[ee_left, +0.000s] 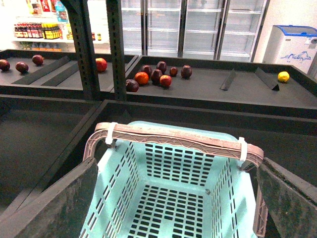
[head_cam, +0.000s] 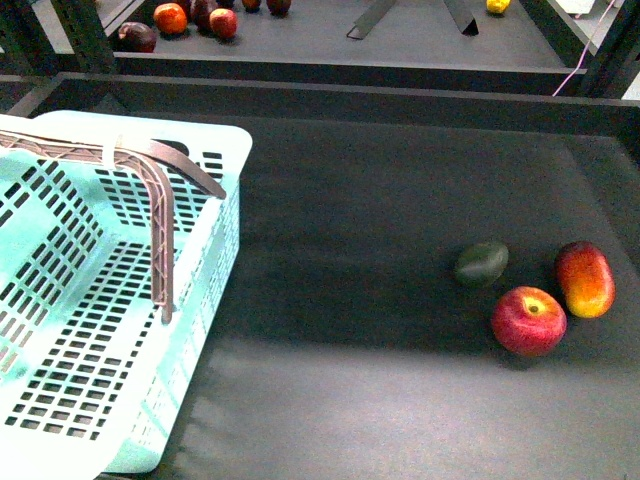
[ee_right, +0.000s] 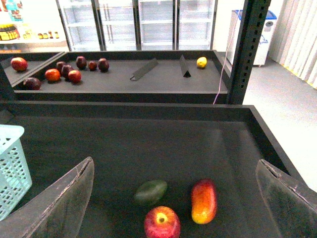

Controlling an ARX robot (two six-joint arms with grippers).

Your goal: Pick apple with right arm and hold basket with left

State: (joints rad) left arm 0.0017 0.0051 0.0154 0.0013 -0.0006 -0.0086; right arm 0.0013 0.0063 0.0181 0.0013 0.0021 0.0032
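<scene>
The red apple (head_cam: 528,320) with a yellowish stem hollow lies on the dark tray floor at the right. In the right wrist view the apple (ee_right: 162,222) lies between and below the wide-open fingers of my right gripper (ee_right: 174,198), apart from them. The light-blue slotted basket (head_cam: 60,300) stands at the left, its brown handle (head_cam: 160,200) with a white band raised. In the left wrist view my left gripper (ee_left: 173,198) is open above the basket (ee_left: 168,198), the handle (ee_left: 173,139) beyond its fingers, not touched. Neither arm shows in the front view.
A dark green avocado-like fruit (head_cam: 482,263) and an elongated red-orange fruit (head_cam: 585,279) lie close beside the apple. The tray's raised back wall (head_cam: 320,100) runs across. A farther shelf holds several red fruits (head_cam: 170,18) and a yellow fruit (head_cam: 497,5).
</scene>
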